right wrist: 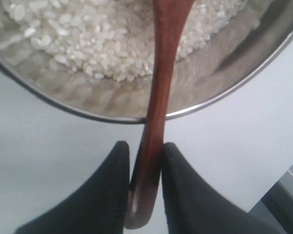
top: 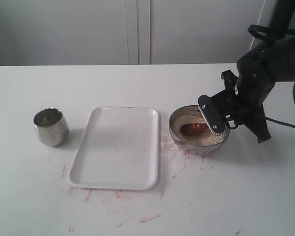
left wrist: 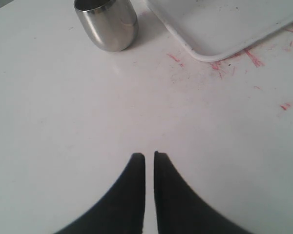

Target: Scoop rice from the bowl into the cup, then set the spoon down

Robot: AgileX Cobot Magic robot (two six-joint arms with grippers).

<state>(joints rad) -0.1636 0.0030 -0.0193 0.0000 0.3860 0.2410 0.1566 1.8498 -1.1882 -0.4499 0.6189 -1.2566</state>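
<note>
My right jaws are closed on the spoon (right wrist: 158, 97). In the wrist view both inner faces touch the slim handle close to its end, with nothing else between them. The oval end lies on the rice (right wrist: 88, 39) in the bowl (top: 199, 147), and the handle leans out across the rim on my right side, so my grip sits just outside the bowl, above the surface (top: 236, 196).

My left jaws are together with only a thin slit showing. They hold nothing and hang over bare surface near the cup (left wrist: 107, 24), not touching it. The cup stands upright at the far left, well apart from the bowl, and the tray (top: 115, 147) lies between them.

I judge the spoon light and stiff, but its dark wood looks polished and the handle is narrow. It may roll or pivot between my jaws once grains weigh down the far end. Holding it this near the tip gives reach, though it also gives the load a long lever, so I want firm, square pressure.

The rice is loose and dry and will slide off at any tilt, and the oval end is small. The cup's mouth is narrow and its sides are rounded and mirror-smooth, so a knock from the spoon could tip it.
</note>
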